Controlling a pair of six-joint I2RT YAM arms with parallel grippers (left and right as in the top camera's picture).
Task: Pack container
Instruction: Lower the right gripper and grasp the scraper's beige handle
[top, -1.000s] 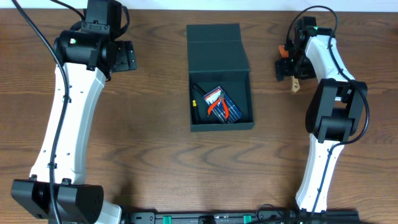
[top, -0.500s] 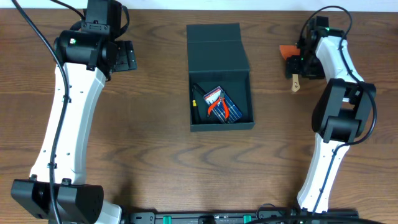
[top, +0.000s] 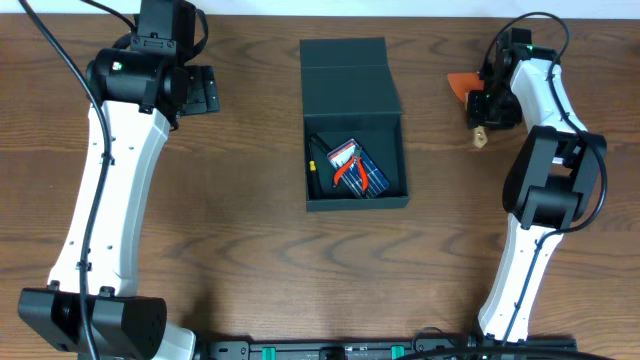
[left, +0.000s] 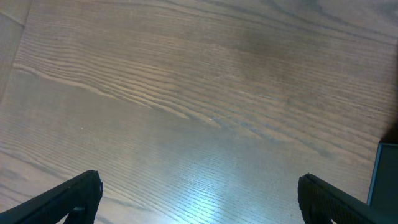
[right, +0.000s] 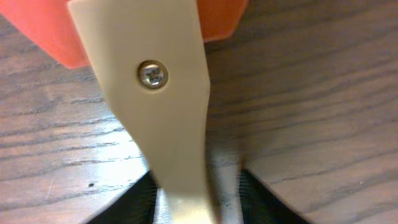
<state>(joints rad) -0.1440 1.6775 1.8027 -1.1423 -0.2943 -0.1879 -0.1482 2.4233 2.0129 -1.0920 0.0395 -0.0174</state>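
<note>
**A:** How many things does the table (top: 250, 230) carry?

**B:** One container (top: 357, 203) and one scraper (top: 461, 83) lying outside it. Two arms reach over the table, each with one gripper.

**A:** And inside the box?

**B:** Three items show. There is one pair of orange-handled pliers (top: 346, 171), one blue packet (top: 372, 178) beneath them, and one thin dark item (top: 313, 160) with a yellow spot by the left wall.

**A:** Where does the container sit, and how does it look?

**B:** It sits at the middle of the table, between the arms and well apart from both grippers. It is a dark teal-grey, matte, square box. Its hinged lid (top: 350, 75) is open on the far side, so the overhead camera sees straight in.

**A:** The left gripper (left: 199, 205)?

**B:** It hangs over bare wood at the far left, its two fingers (left: 68, 198) spread wide with nothing between them.

**A:** The right gripper (top: 482, 108)?

**B:** It is down on the scraper at the far right. The wrist camera shows the cream handle (right: 168, 124), with one screw (right: 153, 74), running between two dark fingertips (right: 127, 202). Whether they clamp the handle or only flank it cannot be told.
</note>
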